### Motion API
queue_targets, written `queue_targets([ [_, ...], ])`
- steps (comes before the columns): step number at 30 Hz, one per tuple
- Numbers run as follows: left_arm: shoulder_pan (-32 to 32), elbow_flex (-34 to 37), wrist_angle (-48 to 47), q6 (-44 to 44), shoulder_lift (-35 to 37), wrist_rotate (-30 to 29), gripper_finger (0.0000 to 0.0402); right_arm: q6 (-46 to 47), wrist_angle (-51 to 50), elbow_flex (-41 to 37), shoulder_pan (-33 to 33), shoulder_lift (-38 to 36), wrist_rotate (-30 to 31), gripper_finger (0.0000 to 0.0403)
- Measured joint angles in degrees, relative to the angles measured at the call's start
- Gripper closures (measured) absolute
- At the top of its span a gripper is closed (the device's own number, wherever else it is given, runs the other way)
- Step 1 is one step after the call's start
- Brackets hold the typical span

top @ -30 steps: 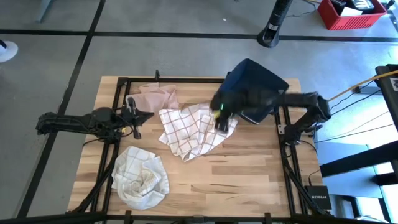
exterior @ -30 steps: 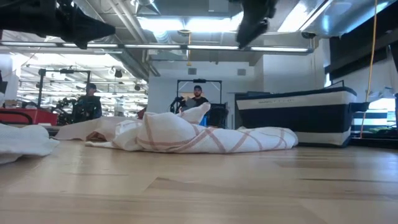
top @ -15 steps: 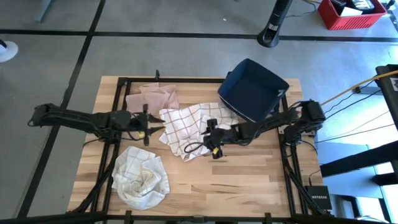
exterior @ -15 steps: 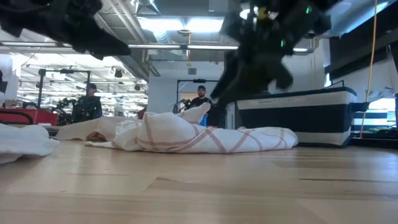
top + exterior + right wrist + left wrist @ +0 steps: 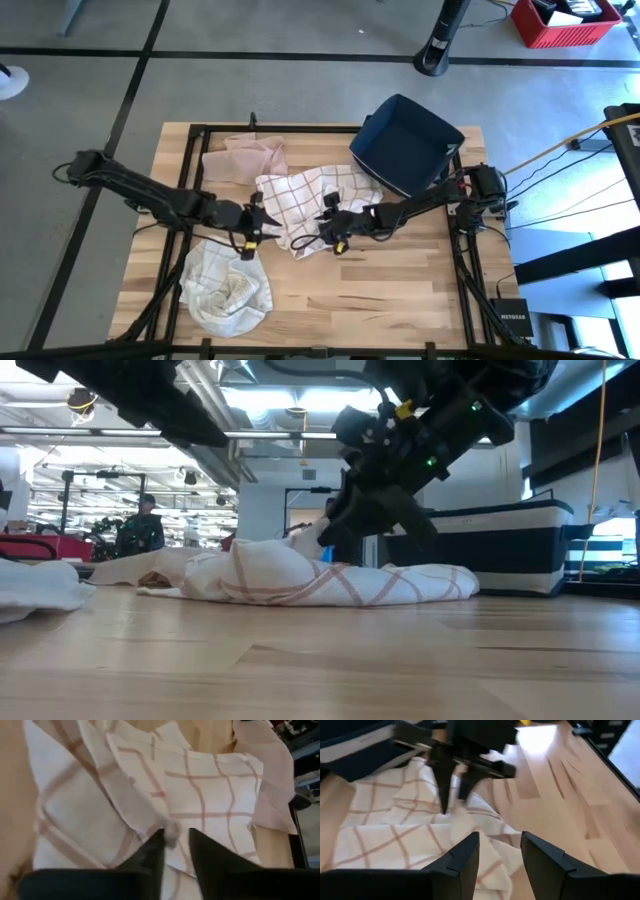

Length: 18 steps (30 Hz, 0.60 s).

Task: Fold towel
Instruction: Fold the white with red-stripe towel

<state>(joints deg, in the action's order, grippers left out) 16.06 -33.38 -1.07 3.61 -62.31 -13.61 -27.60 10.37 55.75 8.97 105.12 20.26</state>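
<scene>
wooden table [image 5: 400,280], checked towel [image 5: 300,200] crumpled – left fingers [image 5: 462,862] spread, right fingers [image 5: 150,852] pinching its edge

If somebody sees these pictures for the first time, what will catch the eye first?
The checked towel, crumpled at the table's middle, with both dark arms meeting over it: the right gripper at its front edge, the left gripper at its left edge, fingers apart. Next, the navy bin at the back right and another crumpled towel at the front left.
</scene>
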Motion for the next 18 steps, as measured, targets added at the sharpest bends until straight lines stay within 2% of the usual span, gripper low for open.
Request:
queue_targets([
  [2,0.51,-0.52,-0.19,-1.11,-0.92,-0.38,0.0263,-1.12,-0.7,0.14,0.04,-0.15,0.49,0.0384],
  [3,0.71,-0.87,-0.13,-1.53,-1.26,-0.89,0.0263,-1.54,-1.37,0.28,0.44,-0.69,1.68,0.039],
  [8,1.26,-2.09,-0.01,-4.74,-1.59,-3.3,0.0263,-1.03,-0.87,2.91,2.86,-8.09,10.25,0.0394],
  [13,1.26,-3.16,-0.64,-5.15,-0.97,-4.8,0.0263,-1.15,-2.77,3.45,5.08,-19.02,13.28,0.0393],
  [18,1.38,-7.01,-6.58,-9.33,-0.67,-15.36,0.0263,2.13,-7.57,3.52,6.19,-28.46,13.12,0.0398],
])
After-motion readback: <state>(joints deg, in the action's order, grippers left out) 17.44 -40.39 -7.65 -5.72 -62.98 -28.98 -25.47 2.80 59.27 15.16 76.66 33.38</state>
